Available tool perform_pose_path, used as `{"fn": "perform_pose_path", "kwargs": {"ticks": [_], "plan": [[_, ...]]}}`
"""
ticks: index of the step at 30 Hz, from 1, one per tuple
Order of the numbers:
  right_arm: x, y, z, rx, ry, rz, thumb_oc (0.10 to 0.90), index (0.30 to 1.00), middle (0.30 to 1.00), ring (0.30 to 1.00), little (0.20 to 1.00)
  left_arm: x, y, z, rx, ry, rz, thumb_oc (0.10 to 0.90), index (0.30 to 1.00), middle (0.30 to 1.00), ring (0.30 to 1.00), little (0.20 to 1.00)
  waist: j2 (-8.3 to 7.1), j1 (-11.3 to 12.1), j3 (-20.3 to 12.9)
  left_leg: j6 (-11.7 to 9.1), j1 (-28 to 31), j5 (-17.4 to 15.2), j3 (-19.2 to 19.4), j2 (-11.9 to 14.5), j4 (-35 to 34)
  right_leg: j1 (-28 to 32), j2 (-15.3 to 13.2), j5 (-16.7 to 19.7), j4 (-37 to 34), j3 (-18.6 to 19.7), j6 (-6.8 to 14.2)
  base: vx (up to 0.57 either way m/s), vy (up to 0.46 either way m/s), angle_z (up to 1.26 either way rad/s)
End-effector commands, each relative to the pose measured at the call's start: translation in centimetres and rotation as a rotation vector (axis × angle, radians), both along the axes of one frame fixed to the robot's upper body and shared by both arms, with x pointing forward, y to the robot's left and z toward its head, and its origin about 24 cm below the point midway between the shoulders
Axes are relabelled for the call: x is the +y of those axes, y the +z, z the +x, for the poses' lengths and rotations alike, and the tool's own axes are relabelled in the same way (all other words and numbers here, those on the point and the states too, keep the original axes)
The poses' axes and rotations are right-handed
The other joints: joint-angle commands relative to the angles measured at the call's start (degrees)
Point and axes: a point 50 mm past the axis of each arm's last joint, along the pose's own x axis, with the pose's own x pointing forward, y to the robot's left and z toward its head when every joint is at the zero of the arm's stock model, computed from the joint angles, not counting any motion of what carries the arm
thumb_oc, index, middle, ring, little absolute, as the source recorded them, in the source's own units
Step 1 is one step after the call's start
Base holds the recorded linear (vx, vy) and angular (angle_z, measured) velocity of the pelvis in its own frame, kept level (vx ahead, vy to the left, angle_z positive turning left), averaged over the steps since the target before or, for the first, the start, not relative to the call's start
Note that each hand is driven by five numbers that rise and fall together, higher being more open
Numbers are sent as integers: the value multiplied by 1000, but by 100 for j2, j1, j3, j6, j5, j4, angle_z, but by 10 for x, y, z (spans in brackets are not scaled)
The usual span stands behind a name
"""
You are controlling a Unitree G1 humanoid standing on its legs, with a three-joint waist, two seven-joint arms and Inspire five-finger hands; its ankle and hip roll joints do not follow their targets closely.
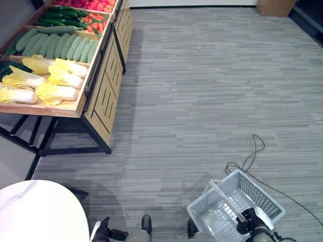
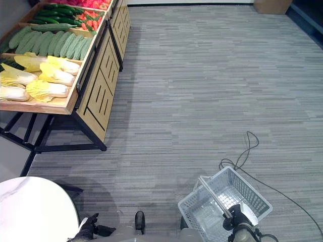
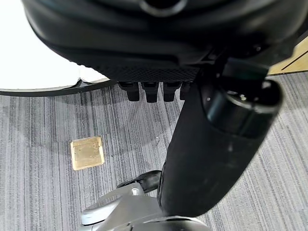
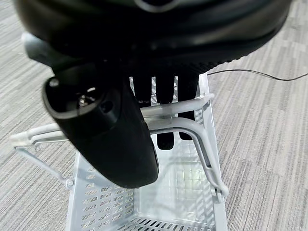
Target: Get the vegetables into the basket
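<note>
Two hands show at the bottom edge of the head views. At five o'clock the right hand (image 4: pixel 163 96) has its fingers curled round the handle (image 4: pixel 178 122) of the white basket (image 1: pixel 262 199), which sits over the grey floor (image 1: pixel 202 91). At seven o'clock the left hand (image 1: pixel 102 232) hangs beside the white round table (image 1: pixel 40 212); its fingers are straight, not curled. Well apart, at ten o'clock, the wooden shelf (image 1: pixel 103 96) carries the vegetables: yellow-white cabbages (image 1: pixel 50 80) nearest, cucumbers (image 1: pixel 55 45) behind them, red peppers (image 1: pixel 96 22) farther back.
</note>
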Motion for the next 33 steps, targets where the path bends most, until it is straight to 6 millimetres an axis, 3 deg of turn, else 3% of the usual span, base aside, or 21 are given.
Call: {"fn": "perform_pose_path", "kwargs": {"ticks": [1, 2, 4, 7, 9, 13, 18, 22, 23, 25, 26, 28, 30, 31, 33], "plan": [[-20, 23, 35, -163, -27, -72, 400, 300, 300, 300, 300, 3, 3, 11, -7, -44, 38, 900, 1000, 1000, 1000, 1000, -181, 103, 306, 103, -186, -395, -121, -134, 579, -375, -537, 210, 979, 145, 554, 22, 303, -1], [-20, 24, 36, -173, -46, -65, 400, 300, 300, 300, 300, 7, 7, 22, -37, -68, 53, 900, 1000, 1000, 1000, 1000, -108, 63, 422, 210, -145, -441, -141, -193, 597, -683, -561, 339, 1795, 192, 579, 56, 342, -1], [-17, 24, 40, -184, -52, -53, 400, 300, 300, 300, 300, 11, 12, 35, -78, -74, 68, 900, 1000, 1000, 1000, 1000, -27, -44, 545, 238, 54, -474, -197, -227, 544, -1063, -388, 447, 2169, 404, 483, 128, 223, -5], [-17, 24, 42, -189, -53, -47, 400, 300, 300, 300, 300, 13, 15, 43, -100, -68, 70, 900, 1000, 1000, 1000, 1000, -19, -106, 582, 235, 184, -544, -236, -259, 508, -1219, -263, 389, 1904, 458, 422, 143, 12, 2], [-17, 24, 43, -194, -60, -43, 400, 300, 300, 300, 300, 12, 16, 47, -108, -74, 69, 900, 1000, 1000, 1000, 1000, -42, -180, 609, 213, 328, -741, -299, -294, 571, -1304, -274, 418, 1369, 424, 426, 220, -71, 26], [-17, 24, 40, -189, -48, -45, 400, 300, 300, 300, 300, 9, 13, 43, -88, -83, 59, 900, 1000, 1000, 1000, 1000, -106, -338, 600, 115, 586, -1035, -445, -292, 745, -1621, -347, 780, 709, 569, 531, 263, -116, 11], [-18, 21, 30, -166, -59, -45, 400, 300, 300, 300, 300, 7, 9, 32, -54, -73, 47, 900, 1000, 1000, 1000, 1000, -91, -376, 461, -20, 904, -1130, -555, -161, 769, -1567, -302, 819, 719, 339, 509, 196, -134, 22], [-21, 21, 26, -165, -62, -52, 400, 300, 300, 300, 300, 2, 5, 23, -33, -50, 31, 900, 1000, 1000, 1000, 1000, 22, -390, 270, -228, 940, -827, -725, 118, 910, -1401, -10, 642, 765, 177, 319, 253, -247, 28], [-24, 22, 24, -165, -71, -61, 400, 300, 300, 300, 300, 0, 4, 20, -26, -47, 25, 900, 1000, 1000, 1000, 1000, 88, -388, 230, -324, 957, -614, -812, 255, 952, -1363, 100, 522, 810, 107, 228, 150, -159, 7], [-24, 22, 24, -165, -71, -61, 400, 300, 300, 300, 300, 0, 4, 20, -26, -47, 25, 900, 1000, 1000, 1000, 1000, 91, -390, 230, -326, 959, -614, -815, 258, 949, -1361, 102, 520, 810, 103, 227, 152, -184, -2], [-29, 25, 24, -176, -61, -76, 400, 300, 300, 300, 300, -3, 3, 19, -20, -55, 22, 900, 1000, 1000, 1000, 1000, 152, -409, 210, -457, 884, -317, -891, 455, 1106, -1349, 259, 310, 877, 50, 81, 199, -276, -2], [-34, 28, 23, -180, -70, -96, 400, 300, 300, 300, 300, -5, 4, 26, -36, -65, 23, 900, 1000, 1000, 1000, 1000, 185, -431, 247, -550, 728, -3, -898, 578, 1336, -1335, 317, 176, 961, -1, -22, 181, -256, 20], [-36, 29, 21, -181, -72, -101, 400, 300, 300, 300, 300, -5, 5, 28, -43, -67, 25, 900, 1000, 1000, 1000, 1000, 184, -456, 269, -582, 634, 101, -902, 605, 1541, -1301, 337, 99, 979, -37, -84, 126, -152, 52], [-46, 31, 12, -168, -102, -130, 400, 300, 300, 300, 300, -9, 8, 40, -76, -81, 23, 900, 1000, 1000, 1000, 1000, 162, -407, 437, -489, 96, 308, -957, 447, 1856, -1076, 327, -98, 954, -57, -192, 175, -164, 52], [-51, 34, 12, -178, -117, -146, 400, 300, 300, 300, 300, -11, 10, 47, -95, -95, 28, 900, 1000, 1000, 1000, 1000, 119, -383, 486, -401, -317, 55, -849, 317, 1555, -964, 220, -150, 894, -46, -143, 147, -88, 27]]}}
